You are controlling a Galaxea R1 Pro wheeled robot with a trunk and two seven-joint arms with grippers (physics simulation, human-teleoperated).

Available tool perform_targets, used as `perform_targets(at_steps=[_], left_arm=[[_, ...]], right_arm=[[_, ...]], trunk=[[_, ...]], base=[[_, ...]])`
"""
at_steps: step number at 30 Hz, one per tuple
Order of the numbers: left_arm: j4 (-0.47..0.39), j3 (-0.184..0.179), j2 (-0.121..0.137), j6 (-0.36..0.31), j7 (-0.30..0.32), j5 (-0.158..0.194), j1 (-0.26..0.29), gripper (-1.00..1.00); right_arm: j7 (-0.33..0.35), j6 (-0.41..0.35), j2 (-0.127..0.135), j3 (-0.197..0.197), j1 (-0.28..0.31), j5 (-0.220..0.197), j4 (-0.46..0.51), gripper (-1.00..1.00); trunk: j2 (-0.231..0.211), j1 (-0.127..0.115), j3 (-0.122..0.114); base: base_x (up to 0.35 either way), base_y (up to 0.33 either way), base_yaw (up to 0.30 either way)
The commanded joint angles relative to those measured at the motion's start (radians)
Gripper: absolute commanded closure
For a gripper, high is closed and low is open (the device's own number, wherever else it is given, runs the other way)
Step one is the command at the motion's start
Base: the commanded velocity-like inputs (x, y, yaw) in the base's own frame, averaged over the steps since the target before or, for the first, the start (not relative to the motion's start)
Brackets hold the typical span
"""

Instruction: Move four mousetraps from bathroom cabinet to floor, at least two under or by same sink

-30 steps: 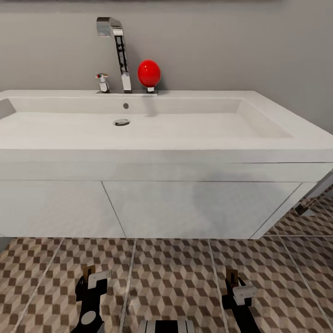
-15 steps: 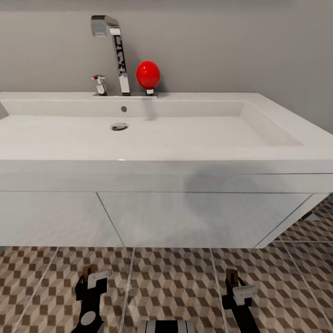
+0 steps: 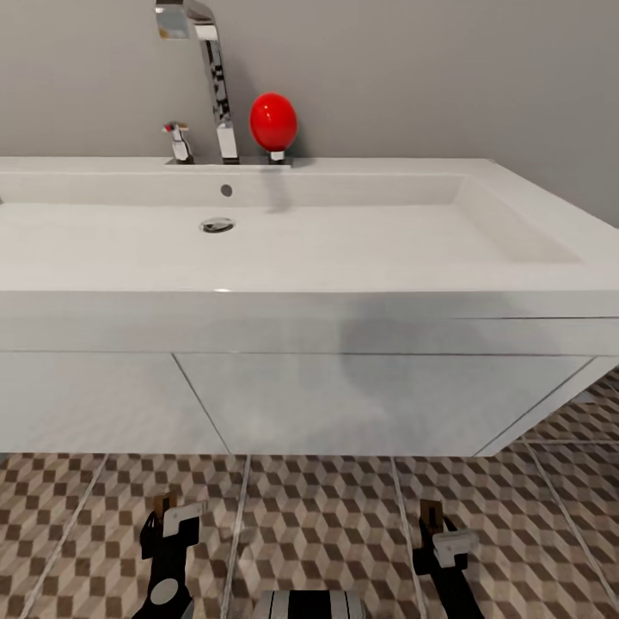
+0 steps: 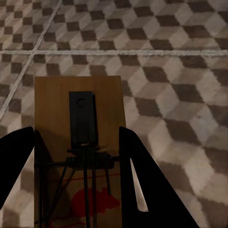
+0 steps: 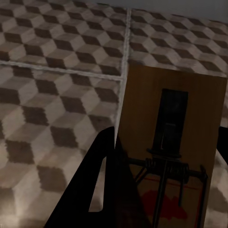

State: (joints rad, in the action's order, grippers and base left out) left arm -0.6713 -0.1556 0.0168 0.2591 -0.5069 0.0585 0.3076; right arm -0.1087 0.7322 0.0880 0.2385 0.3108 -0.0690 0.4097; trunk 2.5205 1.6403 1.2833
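The white bathroom sink (image 3: 361, 249) with its two-door vanity (image 3: 370, 404) stands right in front of me, above the cube-patterned bathroom floor (image 3: 327, 516). My left gripper (image 3: 168, 518) hangs low over the tiles, shut on a mousetrap (image 3: 163, 502). In the left wrist view that wooden mousetrap (image 4: 78, 123) with a black spring bar sits between the dark fingers (image 4: 140, 171). My right gripper (image 3: 435, 528) is shut on a second mousetrap (image 3: 430, 512), seen close as a mousetrap (image 5: 175, 118) beside one finger (image 5: 102, 166). The cabinet is in view.
A chrome faucet (image 3: 211, 77) and a red rounded object (image 3: 273, 122) stand at the back of the basin against the grey wall. The vanity front overhangs the tiles just ahead of both grippers. More floor (image 3: 585, 421) shows to the right of the vanity.
The whole view has drawn closer to the sink, so the camera moved forward. Both grippers keep the same pose and still hold their mousetraps.
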Motion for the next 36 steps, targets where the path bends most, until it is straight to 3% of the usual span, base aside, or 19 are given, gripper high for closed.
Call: perform_targets(at_steps=[1, 10, 16, 22, 28, 36], left_arm=[[0.000, -0.008, 0.002, 0.003, -0.008, 0.006, 0.001, 1.00], [0.000, -0.007, 0.002, 0.003, -0.008, 0.006, 0.001, 1.00], [0.001, -0.008, 0.002, 0.003, -0.004, 0.009, 0.001, 1.00], [-0.011, -0.010, 0.003, -0.005, 0.003, 0.009, 0.001, 1.00], [-0.094, -0.010, 0.010, -0.092, 0.007, 0.008, 0.005, 1.00], [-0.128, -0.007, 0.014, -0.188, 0.010, 0.009, 0.033, 1.00]], right_arm=[[-0.004, 0.003, 0.001, 0.008, 0.001, -0.009, 0.000, 1.00], [-0.005, 0.004, 0.001, 0.007, 0.001, -0.009, 0.000, 1.00], [-0.006, 0.004, 0.002, 0.006, 0.001, -0.008, 0.002, 1.00], [-0.006, -0.008, 0.002, 0.005, 0.004, -0.009, 0.066, 1.00], [-0.006, -0.012, 0.003, 0.005, 0.040, -0.012, 0.076, 1.00], [-0.005, -0.019, 0.003, 0.005, 0.048, -0.013, 0.075, 1.00]], trunk=[[0.001, 0.000, 0.005], [0.003, 0.004, 0.039], [0.003, 0.004, 0.039], [0.003, 0.004, 0.039], [0.003, 0.004, 0.039], [0.003, 0.004, 0.039]], base=[[0.000, 0.000, 0.000], [0.000, 0.000, 0.000], [0.000, 0.000, 0.000], [0.000, 0.000, 0.000], [0.000, 0.000, 0.000], [0.000, 0.000, 0.000]])
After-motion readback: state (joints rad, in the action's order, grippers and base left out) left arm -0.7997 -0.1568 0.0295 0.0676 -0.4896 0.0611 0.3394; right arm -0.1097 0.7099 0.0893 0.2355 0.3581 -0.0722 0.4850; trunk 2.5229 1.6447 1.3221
